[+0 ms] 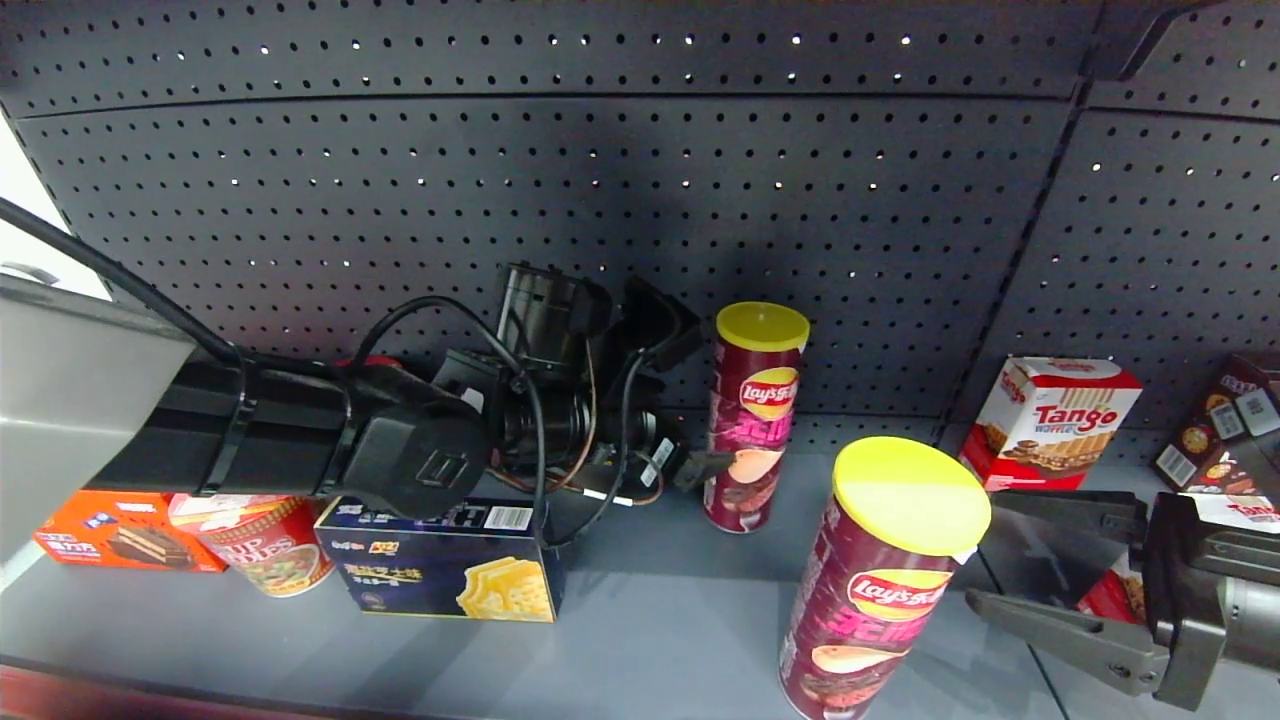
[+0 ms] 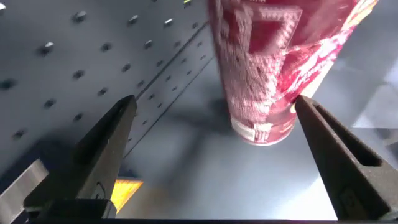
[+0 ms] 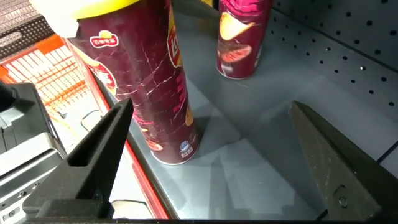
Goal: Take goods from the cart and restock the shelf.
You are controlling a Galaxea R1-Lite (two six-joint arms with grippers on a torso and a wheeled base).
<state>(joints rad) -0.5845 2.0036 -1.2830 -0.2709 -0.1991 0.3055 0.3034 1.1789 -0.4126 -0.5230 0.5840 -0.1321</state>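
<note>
On the grey shelf (image 1: 640, 620), in front of the perforated back panel (image 1: 640, 200), an orange snack-cake box (image 1: 120, 545) lay farthest left. A red cup of noodles (image 1: 265, 545) sat just beside it, upright. Next came a dark blue cracker box (image 1: 450, 570), lying flat under the left arm.

The left pincer (image 1: 700, 465) sat low over the shelf, its tip right at the side of the rear chip can (image 1: 755, 430); whether they touched could not be told. From the left wrist, this pincer (image 2: 217, 155) was spread wide and held nothing, with the rear chip can (image 2: 273, 68) standing beyond its fingers, near the back panel.

That can stood upright with its yellow lid on. The front chip can (image 1: 880, 590), the same maroon kind with a yellow lid, stood upright closer to the shelf's front edge and apart from the rear one.

Just to its right, the right pincer (image 1: 1000, 555) was released and gripped nothing. In the right wrist view, the right pincer (image 3: 211, 162) was open on bare shelf, with the front chip can (image 3: 155, 81) beside one finger and the rear chip can (image 3: 239, 37) farther back.

Behind that arm, a red-and-white wafer box (image 1: 1050, 420) leaned against the back panel. A dark brown box (image 1: 1225, 425) stood at the far right.
</note>
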